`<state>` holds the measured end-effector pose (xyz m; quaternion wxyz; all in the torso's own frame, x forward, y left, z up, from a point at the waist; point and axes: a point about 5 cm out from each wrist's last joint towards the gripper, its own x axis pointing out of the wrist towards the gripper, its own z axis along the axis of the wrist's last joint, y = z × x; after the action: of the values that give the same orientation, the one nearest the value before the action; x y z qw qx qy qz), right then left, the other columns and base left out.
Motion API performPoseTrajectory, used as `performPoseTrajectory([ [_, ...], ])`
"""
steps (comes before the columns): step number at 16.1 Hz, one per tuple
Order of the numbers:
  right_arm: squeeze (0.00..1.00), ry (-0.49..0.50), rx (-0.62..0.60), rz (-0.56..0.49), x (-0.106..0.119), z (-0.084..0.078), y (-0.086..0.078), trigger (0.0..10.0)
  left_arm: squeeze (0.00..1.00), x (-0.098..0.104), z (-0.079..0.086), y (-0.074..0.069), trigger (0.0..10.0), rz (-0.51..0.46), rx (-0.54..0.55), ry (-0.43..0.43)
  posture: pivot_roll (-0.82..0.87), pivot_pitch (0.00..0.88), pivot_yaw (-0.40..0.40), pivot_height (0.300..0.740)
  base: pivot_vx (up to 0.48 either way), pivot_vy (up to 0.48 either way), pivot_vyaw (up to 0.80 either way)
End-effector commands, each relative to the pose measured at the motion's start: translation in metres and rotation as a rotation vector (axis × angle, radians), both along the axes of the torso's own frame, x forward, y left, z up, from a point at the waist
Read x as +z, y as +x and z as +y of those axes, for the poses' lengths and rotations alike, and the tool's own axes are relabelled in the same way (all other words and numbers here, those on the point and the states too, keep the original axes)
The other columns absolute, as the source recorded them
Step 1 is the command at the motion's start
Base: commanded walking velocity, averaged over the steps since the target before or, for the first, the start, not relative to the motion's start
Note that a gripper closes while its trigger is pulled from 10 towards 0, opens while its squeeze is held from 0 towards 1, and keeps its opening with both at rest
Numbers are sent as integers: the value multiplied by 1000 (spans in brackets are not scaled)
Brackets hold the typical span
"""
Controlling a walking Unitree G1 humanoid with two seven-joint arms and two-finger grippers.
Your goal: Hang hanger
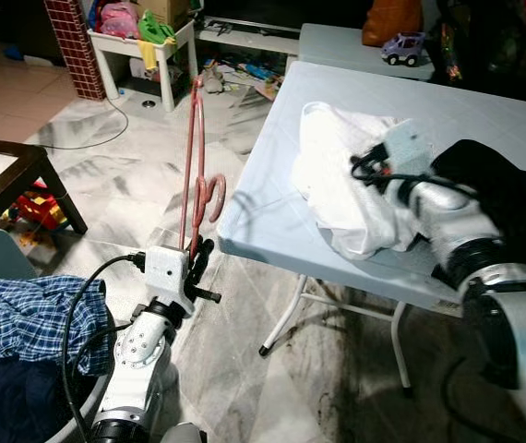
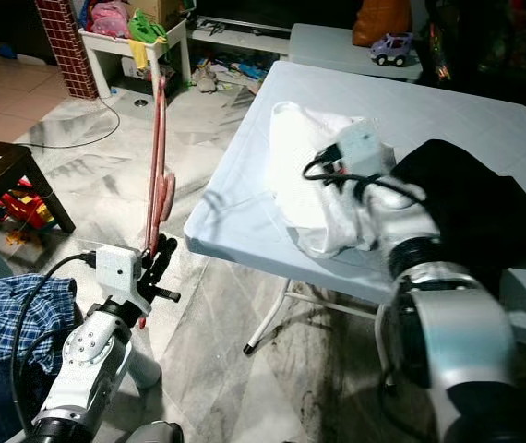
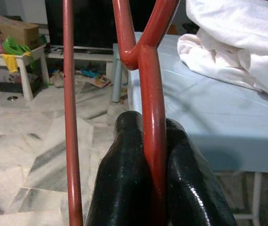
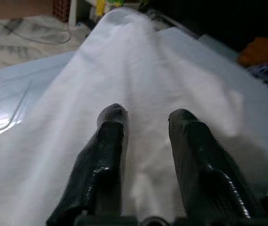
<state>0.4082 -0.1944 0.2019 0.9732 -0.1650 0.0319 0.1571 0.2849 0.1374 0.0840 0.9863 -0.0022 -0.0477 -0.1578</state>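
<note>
A red plastic hanger (image 1: 194, 157) stands upright just left of the table, its hook (image 1: 213, 196) curling toward the table edge. My left gripper (image 3: 155, 155) is shut on the hanger's lower bar, with the black fingers (image 1: 200, 260) pinching it from both sides. A crumpled white garment (image 1: 337, 185) lies on the light blue folding table (image 1: 272, 226). My right gripper (image 4: 145, 115) hovers low over this white cloth (image 4: 138, 66), open, its fingers apart and nothing pinched between them. In the eye views the right wrist (image 2: 369, 157) hides the fingers.
A black garment (image 1: 512, 198) lies on the table's right side. A basket holding a blue plaid shirt (image 1: 23, 318) sits at lower left. A dark low table (image 1: 14, 171), floor toys (image 1: 37, 205), a white toy shelf (image 1: 143, 41) and a toy car (image 1: 403, 48) stand around.
</note>
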Motion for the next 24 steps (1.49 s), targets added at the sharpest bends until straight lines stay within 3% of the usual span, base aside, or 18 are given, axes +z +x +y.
performPoseTrajectory([
  [1, 1000, 9, -3, -22, 3, -3, 0, 10000, 0, 3, -4, 2, 10000, -15, -19, 2, 138, 60, -87, 740, 0, 0, 0],
  [4, 1000, 92, 0, -109, 5, -17, -8, 10000, 0, 4, -1, 2, 10000, -21, -7, 5, 132, 65, -96, 740, 0, 0, 0],
  [6, 1000, 240, -69, -133, -22, -24, -21, 10000, 0, -1, 8, -1, 10000, -6, 39, -2, 121, 70, -101, 740, 0, 0, 0],
  [7, 1000, 265, -81, -138, -28, -23, -24, 10000, 0, -1, 10, -1, 10000, -4, 44, -6, 119, 71, -101, 740, 0, 0, 0],
  [9, 1000, 432, -165, -161, -51, -14, -38, 10000, 0, 0, 11, -2, 10000, -6, 50, -6, 119, 75, -105, 740, 0, 0, 0],
  [14, 1000, 494, -273, -218, -70, -1, -55, 10000, 0, 8, 4, 0, 10000, -37, 23, 54, 117, 64, -91, 740, 0, 0, 0],
  [24, 1000, 469, -289, -206, -65, 1, -58, 10000, 0, 3, -3, 0, 10000, -26, 52, 82, 118, 68, -113, 740, 0, 0, 0],
])
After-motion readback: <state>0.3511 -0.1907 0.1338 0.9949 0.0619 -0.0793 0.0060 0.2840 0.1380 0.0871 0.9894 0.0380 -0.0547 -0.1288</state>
